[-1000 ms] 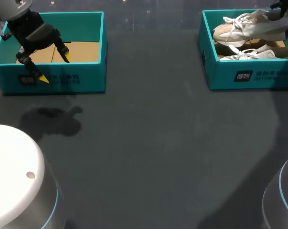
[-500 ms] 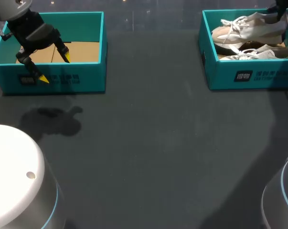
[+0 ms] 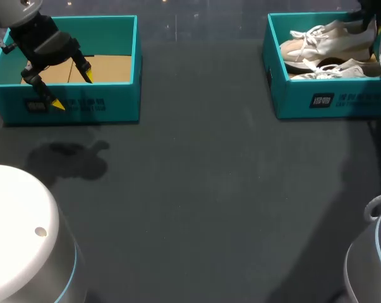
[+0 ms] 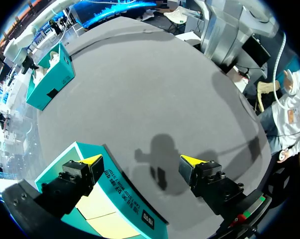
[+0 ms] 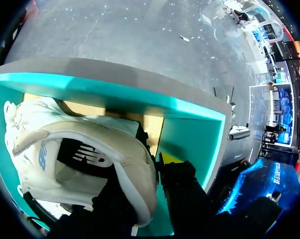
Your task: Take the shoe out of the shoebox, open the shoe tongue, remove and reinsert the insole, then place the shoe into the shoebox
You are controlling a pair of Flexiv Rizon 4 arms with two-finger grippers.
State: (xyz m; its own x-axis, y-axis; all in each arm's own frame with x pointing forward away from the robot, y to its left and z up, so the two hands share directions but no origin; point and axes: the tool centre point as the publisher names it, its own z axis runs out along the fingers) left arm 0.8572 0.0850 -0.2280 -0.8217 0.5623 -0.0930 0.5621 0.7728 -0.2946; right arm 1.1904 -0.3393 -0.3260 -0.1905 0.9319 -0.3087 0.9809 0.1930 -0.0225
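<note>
Two pale cream sneakers lie in the teal shoebox [image 3: 329,101] at the back right. The upper shoe [image 3: 329,36] points its toe to the left and rests partly over the lower shoe [image 3: 338,69]. My right gripper [image 5: 152,167] is shut on the upper shoe's heel collar [image 5: 135,164], with one yellow-tipped finger outside and the other hidden inside the shoe. My left gripper [image 3: 72,91] hangs open over the front wall of a second teal box [image 3: 114,107] at the back left, holding nothing.
The left box [image 4: 125,199] holds only brown cardboard. Dark grey tabletop stretches between the two boxes and toward the near edge. My arms' white bases stand at the near corners.
The held shoe has come down into its box and shifted slightly to the left, along with my right gripper. The left arm has not moved.
</note>
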